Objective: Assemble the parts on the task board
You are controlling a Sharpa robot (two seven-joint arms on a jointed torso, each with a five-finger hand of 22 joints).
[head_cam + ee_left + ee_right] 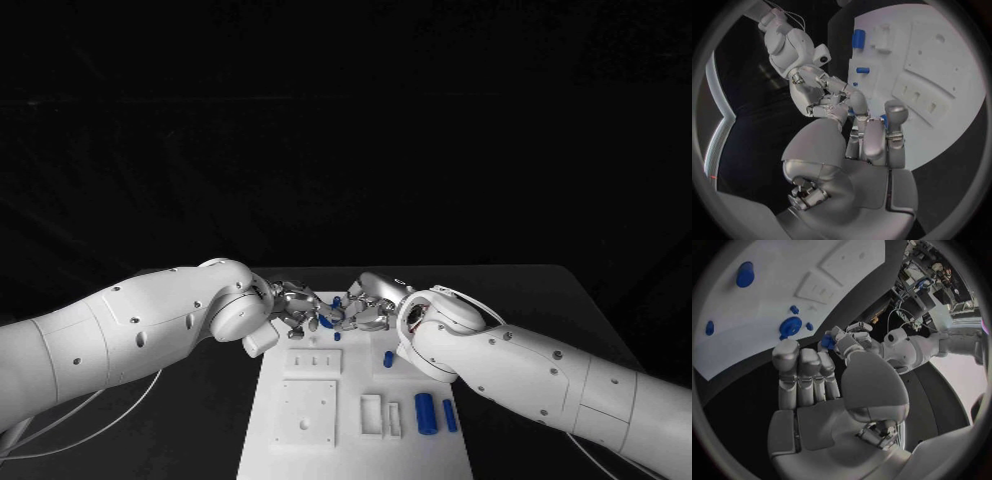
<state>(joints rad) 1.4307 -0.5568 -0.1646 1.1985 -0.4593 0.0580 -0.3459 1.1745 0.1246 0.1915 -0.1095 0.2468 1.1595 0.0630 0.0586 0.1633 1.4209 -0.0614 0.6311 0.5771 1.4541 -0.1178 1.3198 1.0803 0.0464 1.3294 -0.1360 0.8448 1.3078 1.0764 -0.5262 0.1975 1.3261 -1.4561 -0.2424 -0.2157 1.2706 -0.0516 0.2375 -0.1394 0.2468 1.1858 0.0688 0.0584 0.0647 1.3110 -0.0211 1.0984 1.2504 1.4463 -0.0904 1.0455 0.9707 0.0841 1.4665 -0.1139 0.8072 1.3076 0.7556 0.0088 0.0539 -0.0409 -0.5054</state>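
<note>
From the head both hands met over the white board [361, 440], but the right wrist view showed the left hand [845, 342] pinching a small blue part [827, 342], the right hand [814, 385] still closed on it too.

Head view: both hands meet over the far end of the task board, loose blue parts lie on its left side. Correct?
One thing is off. The left hand and right hand do meet over the far end of the task board, but the loose blue parts lie on its right side, as the head view shows.
</note>
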